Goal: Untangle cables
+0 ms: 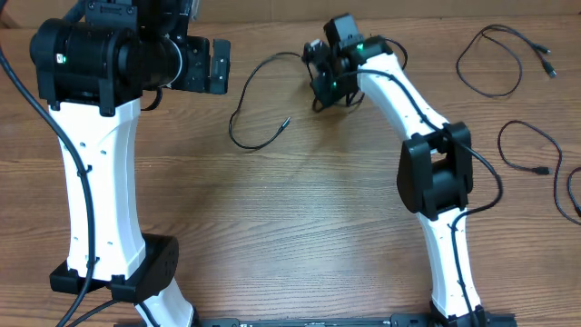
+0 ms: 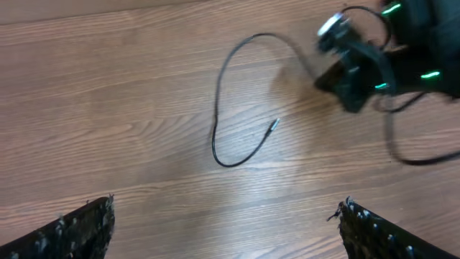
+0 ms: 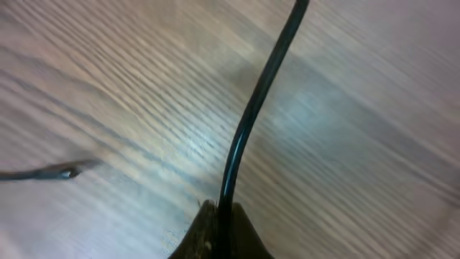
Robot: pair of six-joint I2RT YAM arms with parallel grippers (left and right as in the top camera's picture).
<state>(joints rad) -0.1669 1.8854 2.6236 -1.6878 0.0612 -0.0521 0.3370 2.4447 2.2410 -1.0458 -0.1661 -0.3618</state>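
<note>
A thin black cable (image 1: 243, 109) curves across the back middle of the wooden table, its small plug end (image 1: 284, 122) lying free. My right gripper (image 1: 320, 80) is shut on this cable partway along it; in the right wrist view the cable (image 3: 248, 122) runs up out of the closed fingertips (image 3: 221, 219). The left wrist view shows the same cable (image 2: 219, 115) as a loop ahead of my left gripper (image 2: 226, 223), which is open, empty and well above the table. In the overhead view the left gripper (image 1: 216, 64) is at the back left.
Two more black cables lie at the right: a loop at the back right (image 1: 495, 59) and another with a plug near the right edge (image 1: 531, 150). A further cord shows at the far right edge (image 1: 572, 195). The arm bases stand at the front.
</note>
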